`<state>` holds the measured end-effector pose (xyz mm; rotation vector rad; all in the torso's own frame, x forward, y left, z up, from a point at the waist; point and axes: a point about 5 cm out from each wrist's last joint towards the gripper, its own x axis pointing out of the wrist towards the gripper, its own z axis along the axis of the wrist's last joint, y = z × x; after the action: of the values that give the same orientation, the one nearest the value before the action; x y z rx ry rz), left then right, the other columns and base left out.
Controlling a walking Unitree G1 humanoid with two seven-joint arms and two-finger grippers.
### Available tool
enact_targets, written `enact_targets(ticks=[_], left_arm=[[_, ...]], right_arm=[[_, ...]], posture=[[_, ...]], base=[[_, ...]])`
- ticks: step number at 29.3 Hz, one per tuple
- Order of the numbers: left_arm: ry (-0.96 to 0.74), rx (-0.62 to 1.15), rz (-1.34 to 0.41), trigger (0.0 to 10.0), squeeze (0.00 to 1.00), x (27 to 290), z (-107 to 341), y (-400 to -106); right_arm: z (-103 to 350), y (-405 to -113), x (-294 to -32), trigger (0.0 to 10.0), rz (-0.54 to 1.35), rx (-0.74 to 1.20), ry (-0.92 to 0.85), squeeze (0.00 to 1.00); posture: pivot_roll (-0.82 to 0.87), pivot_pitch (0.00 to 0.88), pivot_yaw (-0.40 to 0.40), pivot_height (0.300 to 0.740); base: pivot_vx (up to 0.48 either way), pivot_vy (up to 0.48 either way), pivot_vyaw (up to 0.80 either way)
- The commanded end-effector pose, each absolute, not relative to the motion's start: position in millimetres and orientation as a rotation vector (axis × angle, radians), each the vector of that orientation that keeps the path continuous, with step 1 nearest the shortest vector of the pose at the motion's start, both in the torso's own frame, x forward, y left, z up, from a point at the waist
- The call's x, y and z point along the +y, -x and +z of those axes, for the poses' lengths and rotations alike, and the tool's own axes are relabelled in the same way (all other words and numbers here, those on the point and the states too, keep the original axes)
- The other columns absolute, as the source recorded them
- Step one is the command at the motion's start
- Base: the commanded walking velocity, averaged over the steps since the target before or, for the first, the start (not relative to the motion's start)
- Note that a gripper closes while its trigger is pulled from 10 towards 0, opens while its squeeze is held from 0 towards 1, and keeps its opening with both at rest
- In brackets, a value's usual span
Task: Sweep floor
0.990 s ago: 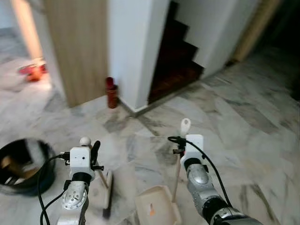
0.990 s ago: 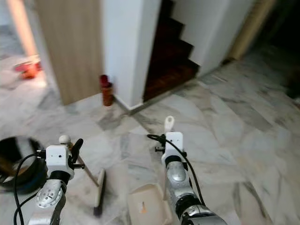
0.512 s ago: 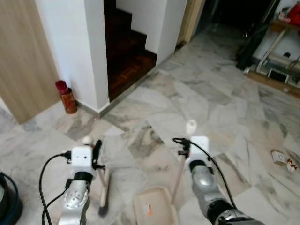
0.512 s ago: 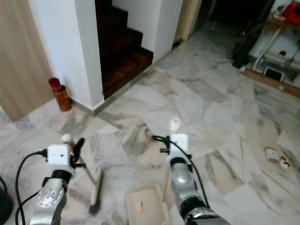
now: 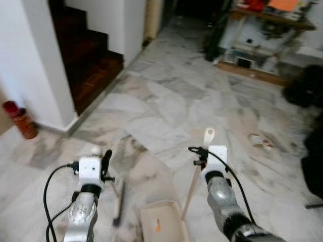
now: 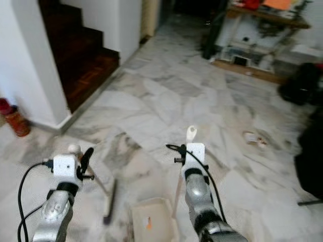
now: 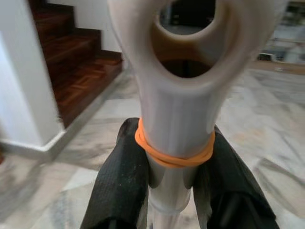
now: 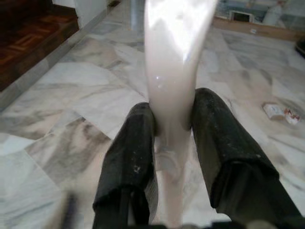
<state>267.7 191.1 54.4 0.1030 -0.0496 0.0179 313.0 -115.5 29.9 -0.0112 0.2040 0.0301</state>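
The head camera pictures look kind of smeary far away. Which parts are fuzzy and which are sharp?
In the left eye view, the wooden shelf along the far wall and the crumpled scrap of litter on the marble floor look smeared; the white-handled broom in the left wrist view shows crisp, orange band included; in the right wrist view, glare washes out the pale dustpan handle.
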Motion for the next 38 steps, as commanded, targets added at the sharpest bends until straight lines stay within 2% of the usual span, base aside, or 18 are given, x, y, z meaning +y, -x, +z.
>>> enact_targets(ticks=[1, 23, 38], left_arm=[[-0.106, -0.069, 0.008, 10.0, 0.00, 188.9, 58.2, -270.0], [-0.108, -0.073, 0.009, 10.0, 0.00, 189.5, 60.1, -272.8], [-0.093, -0.073, 0.020, 10.0, 0.00, 190.2, 60.9, -273.7]], right_arm=[[39.5, -320.3, -127.1, 10.0, -0.003, 0.161, 0.019, 0.00], [41.9, -322.2, -127.7, 10.0, -0.013, 0.154, 0.011, 0.00], [42.7, -322.9, -127.3, 10.0, -0.012, 0.151, 0.011, 0.00]], posture=[[0.03, 0.000, -0.091, 0.740], [0.03, 0.000, -0.090, 0.740], [0.03, 0.012, -0.094, 0.740]], base=[[0.000, 0.000, -0.80], [0.000, 0.000, -0.80], [0.000, 0.000, 0.00]])
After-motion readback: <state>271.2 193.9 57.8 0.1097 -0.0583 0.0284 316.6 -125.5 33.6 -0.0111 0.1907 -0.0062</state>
